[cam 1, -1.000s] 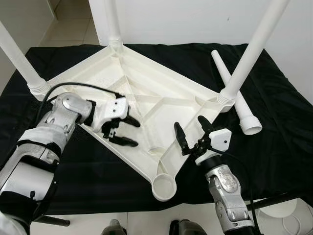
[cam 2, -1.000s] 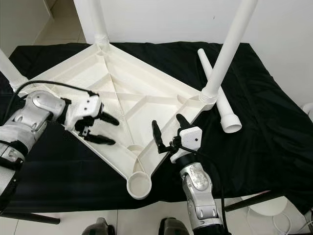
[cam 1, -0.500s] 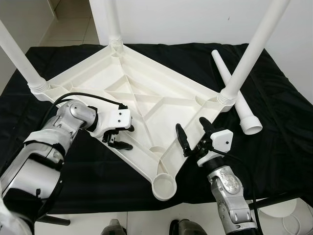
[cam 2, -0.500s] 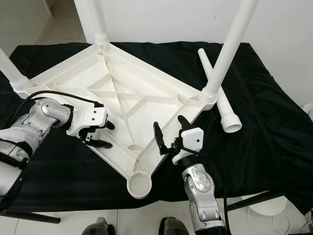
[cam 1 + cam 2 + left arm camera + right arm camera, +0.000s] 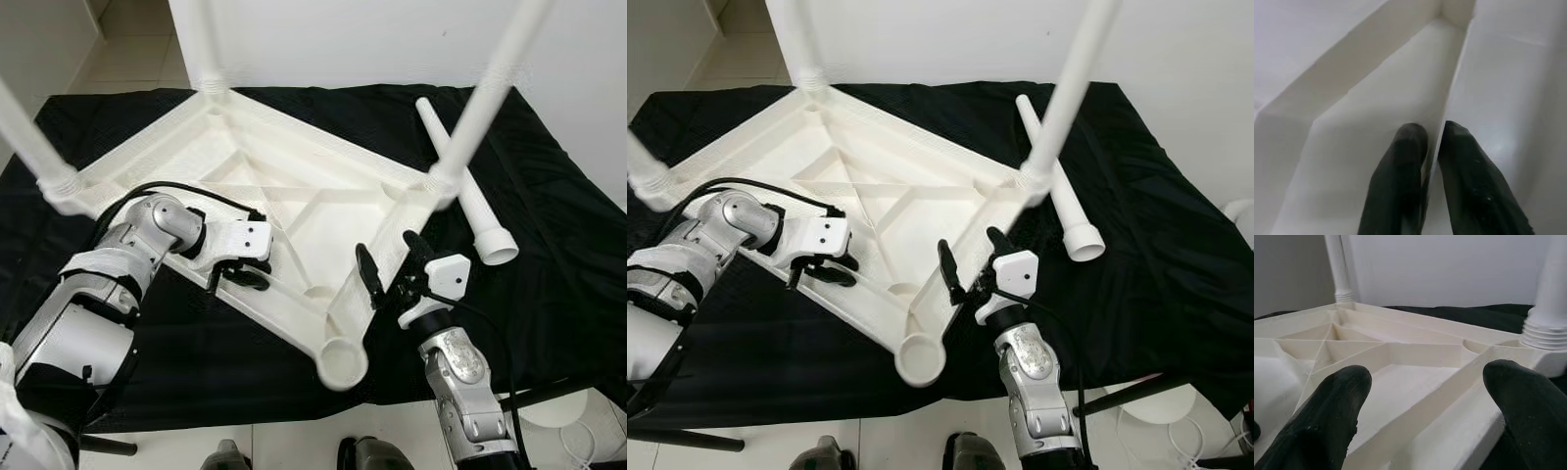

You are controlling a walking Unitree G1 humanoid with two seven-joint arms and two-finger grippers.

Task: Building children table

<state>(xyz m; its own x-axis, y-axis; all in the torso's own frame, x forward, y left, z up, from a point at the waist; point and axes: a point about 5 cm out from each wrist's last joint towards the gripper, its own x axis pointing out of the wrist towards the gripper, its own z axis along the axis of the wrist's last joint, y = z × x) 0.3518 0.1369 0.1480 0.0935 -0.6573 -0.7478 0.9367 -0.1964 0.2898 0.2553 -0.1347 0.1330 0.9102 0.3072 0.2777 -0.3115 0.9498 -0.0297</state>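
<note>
1. Between the left gripper's point(image 5: 1431, 142) fingertips, now a thin white rib of the upturned table top point(image 5: 284, 186): 1 s ago spread wide above the underside, 0.5 s ago lowered onto the near-left edge, now pinched onto that rib.
2. Across the black cloth point(image 5: 549, 284), table top swung since then: empty corner socket point(image 5: 343, 360) now nearer the right arm's side, the 3 fitted legs point(image 5: 485, 93) blurred, so likely mid-motion.
3. Probably a repositioning under the left grip, bringing the empty socket within reach for the 4th leg; 3 of 4 legs seated, so the build looks close to done.
4. Right gripper point(image 5: 972, 259) spread wide, holding nothing, straddling the table top's near-right edge; rim lying between its 2 fingers, contact not discernible.
5. Beyond the right gripper and further to its right, loose leg point(image 5: 468, 191) flat on the cloth, just past the fitted right corner, wide end toward the robot, untouched.
</note>
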